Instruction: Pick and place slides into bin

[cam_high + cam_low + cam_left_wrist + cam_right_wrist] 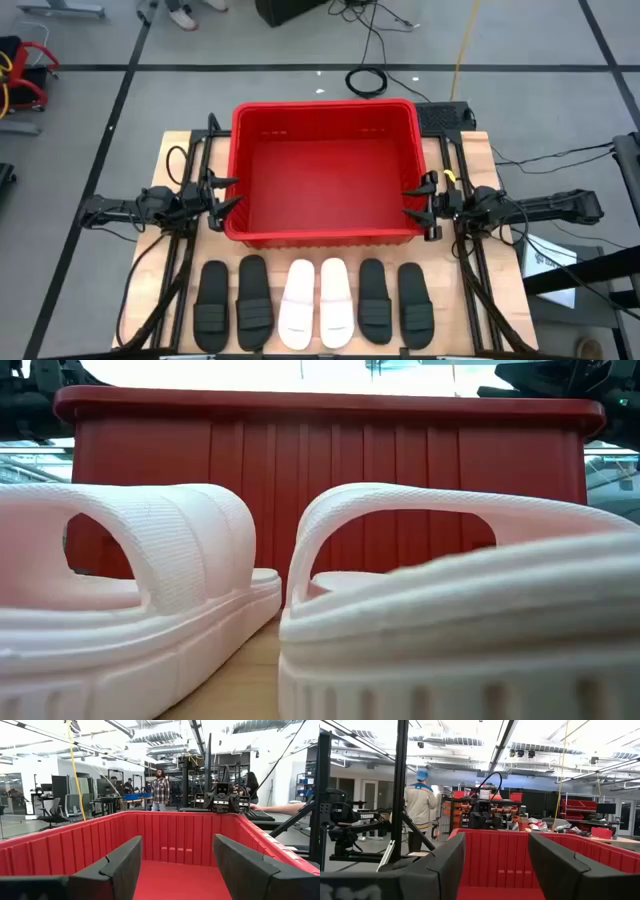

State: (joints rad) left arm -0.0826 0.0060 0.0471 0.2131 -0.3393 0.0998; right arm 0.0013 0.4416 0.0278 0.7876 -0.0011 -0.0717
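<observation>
Sitting at the middle of your table (180,150), the red bin (325,172) holds nothing. Your six slides (312,304) lie in a row just in front of it, whites between blacks. Your left tool (226,195) and right tool (418,201) hang at its side walls, fingers wide, holding nothing.

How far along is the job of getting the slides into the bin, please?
Nothing is done yet: the bin is empty. Nothing is in hand: the left hand and right hand wait open at its sides. All six slides remain in a row in front.
</observation>
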